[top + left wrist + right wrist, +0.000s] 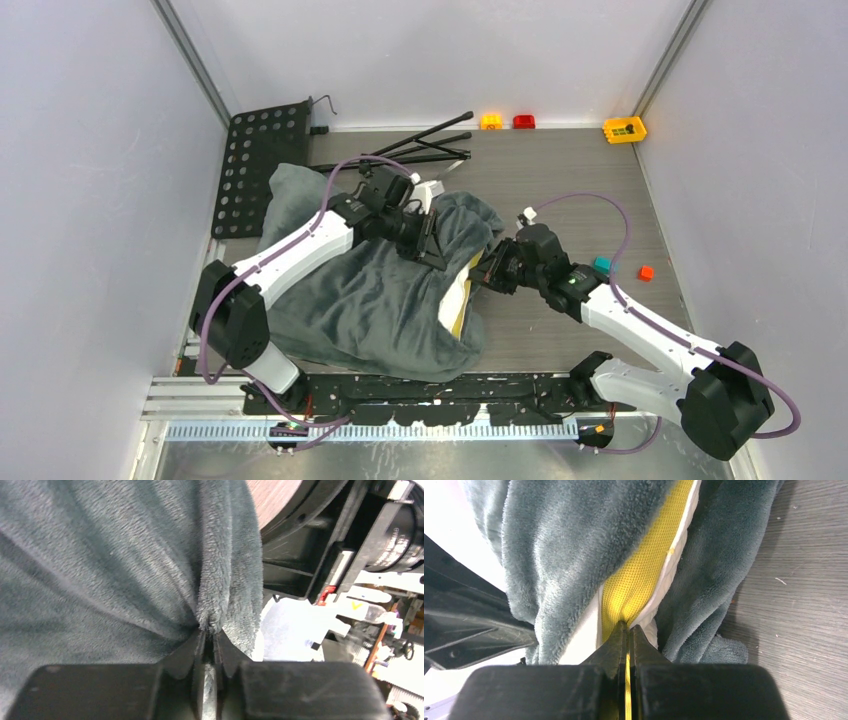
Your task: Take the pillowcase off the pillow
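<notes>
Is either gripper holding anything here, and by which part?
The left gripper pinches a bunched fold of the pillowcase. The right gripper pinches the pillow by its exposed yellow side band.

pillowcase [370, 300]: 1 | pillow [636, 580]: 1 | grippers: 2, left gripper [207, 630], right gripper [628, 626] | small blocks: 5, yellow block [624, 129], amber block [491, 121], red block [524, 121], teal block [601, 265], orange block [646, 272] | perforated black panel [258, 165]: 1 | folded tripod [420, 145]: 1
</notes>
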Robot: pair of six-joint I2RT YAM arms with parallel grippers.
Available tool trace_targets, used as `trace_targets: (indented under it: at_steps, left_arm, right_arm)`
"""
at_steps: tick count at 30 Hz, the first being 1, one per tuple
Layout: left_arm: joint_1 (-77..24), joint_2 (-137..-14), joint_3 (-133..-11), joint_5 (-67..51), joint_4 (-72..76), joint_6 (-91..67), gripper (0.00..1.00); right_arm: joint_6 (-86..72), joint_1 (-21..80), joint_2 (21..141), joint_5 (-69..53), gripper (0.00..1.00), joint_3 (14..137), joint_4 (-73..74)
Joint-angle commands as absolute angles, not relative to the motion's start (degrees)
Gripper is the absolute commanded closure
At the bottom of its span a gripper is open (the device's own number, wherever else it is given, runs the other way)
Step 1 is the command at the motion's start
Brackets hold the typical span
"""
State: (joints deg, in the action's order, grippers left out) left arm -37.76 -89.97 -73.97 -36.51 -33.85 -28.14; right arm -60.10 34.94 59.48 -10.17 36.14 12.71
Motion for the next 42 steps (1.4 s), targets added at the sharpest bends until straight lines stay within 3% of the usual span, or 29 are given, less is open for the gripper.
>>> trace_targets:
  at_steps: [1,7,20,26,30,32,35,38,42]
  left_arm:
    - [-36.89,-85.78,-71.61,-32.77,-32.91,-27.76,1.00]
    - [-24.60,-82.08,-65.25,-30.80,-31.11,-29.30,1.00]
    - [-17.15,-70.70,-56.18,4.39,-35.09,-32.04,1.00]
    - [-17.15,-70.17,-57.20,9.10,-38.03,-34.47,1.00]
    - [-17.28,-69.18,-59.96,5.23,-39.70,-30.57,0.99]
    - [-17.77,-67.42,-61.61,-1.41,-39.84,-26.12,0.92]
    - [-21.34,-64.32,-65.12,-5.44,-41.82,-24.00,0.71]
    - [-28.81,-61.86,-70.63,-0.93,-45.65,-22.45,0.52]
    - [-39.88,-62.32,-78.07,4.61,-50.36,-22.23,0.41]
  right_arm:
    - [-59.95,35.32,57.79,-10.84,1.00,39.95,9.33]
    - [-59.83,35.27,55.53,-10.69,1.00,40.69,11.33]
    - [-58.68,35.24,47.23,-4.54,1.00,42.30,18.50]
    - [-60.84,35.25,43.79,-1.72,1.00,39.25,14.91]
    - [-60.32,35.20,46.17,-5.01,1.00,40.56,12.71]
    - [-59.87,35.25,48.05,-6.56,1.00,41.35,11.95]
    - [-59.91,35.32,50.44,-8.46,1.00,41.99,9.65]
    - [-60.08,35.27,53.03,-9.80,1.00,42.98,7.56]
    - [-60.12,35.30,55.90,-12.31,1.00,44.90,5.43]
